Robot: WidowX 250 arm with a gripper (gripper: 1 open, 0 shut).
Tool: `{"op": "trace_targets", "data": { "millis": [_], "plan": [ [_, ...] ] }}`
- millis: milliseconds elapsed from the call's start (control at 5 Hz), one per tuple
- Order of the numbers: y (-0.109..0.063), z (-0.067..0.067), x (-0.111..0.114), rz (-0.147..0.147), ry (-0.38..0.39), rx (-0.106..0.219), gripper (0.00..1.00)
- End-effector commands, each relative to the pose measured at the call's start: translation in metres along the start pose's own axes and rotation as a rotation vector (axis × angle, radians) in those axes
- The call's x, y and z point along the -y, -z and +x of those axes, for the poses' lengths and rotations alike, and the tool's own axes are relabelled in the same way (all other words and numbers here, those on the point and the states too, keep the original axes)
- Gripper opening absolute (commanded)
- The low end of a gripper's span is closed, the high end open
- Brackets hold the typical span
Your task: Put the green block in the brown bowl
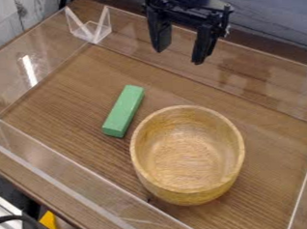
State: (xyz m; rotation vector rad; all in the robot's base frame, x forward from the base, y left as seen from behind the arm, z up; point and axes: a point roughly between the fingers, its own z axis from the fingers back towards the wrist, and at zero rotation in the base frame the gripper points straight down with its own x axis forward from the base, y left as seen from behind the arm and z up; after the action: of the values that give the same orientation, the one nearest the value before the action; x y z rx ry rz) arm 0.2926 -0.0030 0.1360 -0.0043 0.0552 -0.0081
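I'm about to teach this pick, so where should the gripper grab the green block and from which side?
Grip the green block at its middle, across its narrow width, coming straight down from above. It lies flat on the wooden table, so only the long side faces offer parallel surfaces. The open gripper would probably need little or no turning to straddle them.

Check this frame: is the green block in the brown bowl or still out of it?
Out. The green block lies flat on the wooden table, left of the brown bowl, which is empty. The open gripper hangs above, holding nothing.

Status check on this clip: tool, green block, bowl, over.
Tool open, empty, hanging above the table behind the bowl. Green block flat on the wood, left of the brown bowl, not yet in it. Nothing blocking the block.
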Motion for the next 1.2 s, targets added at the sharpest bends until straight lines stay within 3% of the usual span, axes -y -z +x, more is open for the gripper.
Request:
{"op": "trace_targets", "data": {
  "millis": [0, 200, 600, 800, 1000],
  "plan": [
    [0.003, -0.006, -0.006, -0.006, -0.035, 0.005, 1.00],
    [0.016, -0.024, -0.025, -0.017, -0.108, 0.006, 1.00],
    [0.037, -0.058, -0.093, -0.027, -0.290, 0.115, 1.00],
    [0.050, -0.061, -0.103, -0.044, -0.356, 0.181, 1.00],
    [0.058, -0.056, -0.101, -0.048, -0.374, 0.209, 1.00]
  ]
}}
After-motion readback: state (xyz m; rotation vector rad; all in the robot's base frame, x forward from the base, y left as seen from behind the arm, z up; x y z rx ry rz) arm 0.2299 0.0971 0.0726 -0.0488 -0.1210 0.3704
